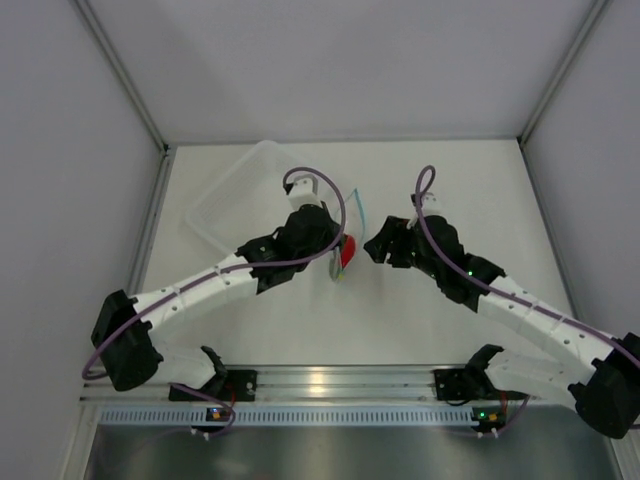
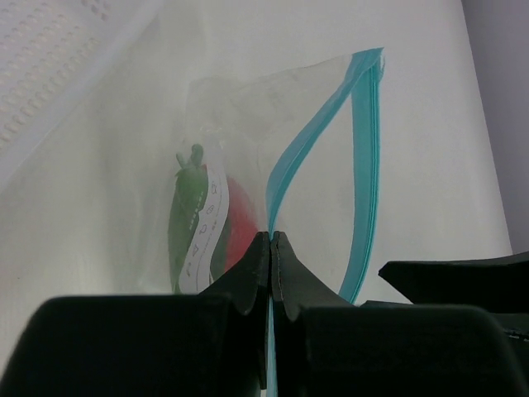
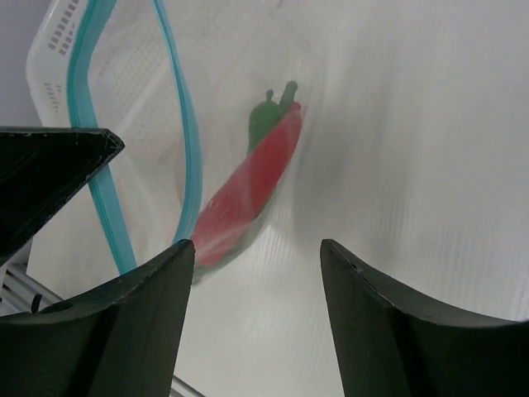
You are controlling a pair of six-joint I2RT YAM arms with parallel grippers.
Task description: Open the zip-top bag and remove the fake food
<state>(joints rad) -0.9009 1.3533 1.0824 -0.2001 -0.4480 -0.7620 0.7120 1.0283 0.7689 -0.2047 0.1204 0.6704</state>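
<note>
Pinches one lip of the teal zip strip (image 2: 364,165) with the left hand (image 2: 270,248), fingers (image 2: 248,281) clenched flat together on the plastic. Anchors the zip-top bag (image 2: 248,107) that way, near the middle of the worktop (image 1: 430,320), so the mouth can gape. Shows the two lips parted into a wide loop, joined only at the pinch and at the far corner.

Holds the right hand (image 3: 256,248) released, jaws spread wide, at 3 o'clock of the bag in the overhead view. Sits near it without touching and points at the contents. Looks lined up to take the free lip or to reach inside.

Finds the fake food within: red chili (image 3: 248,186) lying against green chili (image 3: 264,124), bunched toward the closed end. Cannot settle whether a second green one lies behind.

Leaves the clear rigid tub (image 1: 235,195) at 10 o'clock of the bag, probably as the drop-off. Judges opening done, removal not yet begun, and thin film likely to slip under a tug.
</note>
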